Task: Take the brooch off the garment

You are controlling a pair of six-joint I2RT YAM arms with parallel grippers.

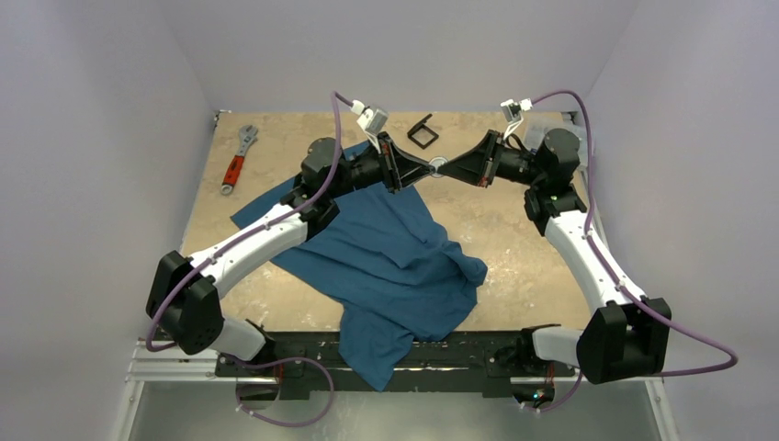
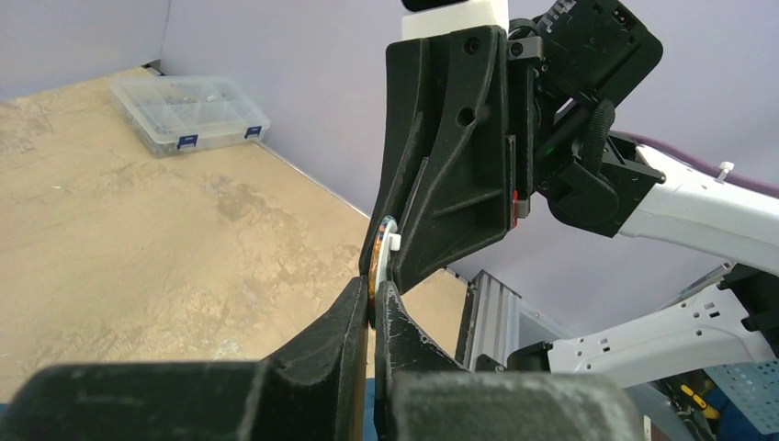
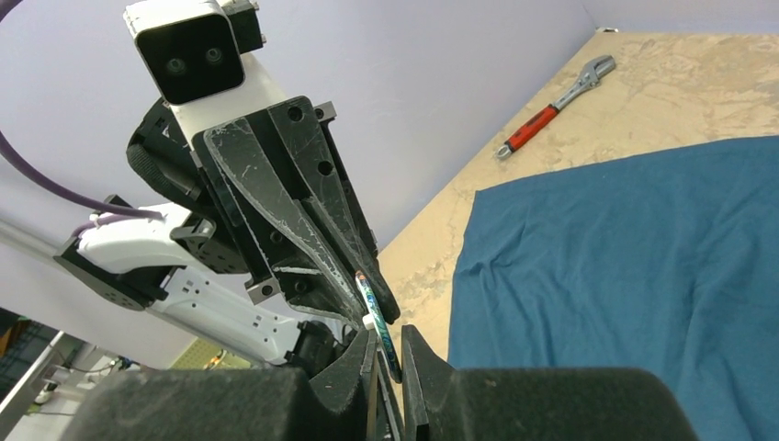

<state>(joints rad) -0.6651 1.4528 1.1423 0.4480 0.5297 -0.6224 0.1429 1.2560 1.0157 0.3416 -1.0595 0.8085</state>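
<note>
The brooch (image 1: 438, 166) is a small pale disc held in the air between both grippers, above the far middle of the table. My left gripper (image 1: 430, 167) is shut on one edge of it; the left wrist view shows the brooch (image 2: 379, 248) edge-on between the closed tips of that gripper (image 2: 371, 292). My right gripper (image 1: 447, 168) grips the opposite edge; in the right wrist view the brooch (image 3: 375, 308) sits tilted between its narrow jaws (image 3: 388, 338). The teal garment (image 1: 395, 257) lies crumpled on the table below, apart from the brooch, and shows in the right wrist view (image 3: 625, 276).
A red-handled wrench (image 1: 238, 158) lies at the far left. A small black square frame (image 1: 423, 134) stands just behind the grippers. A clear compartment box (image 2: 188, 112) sits at the far right corner. The garment's lower end hangs over the near table edge.
</note>
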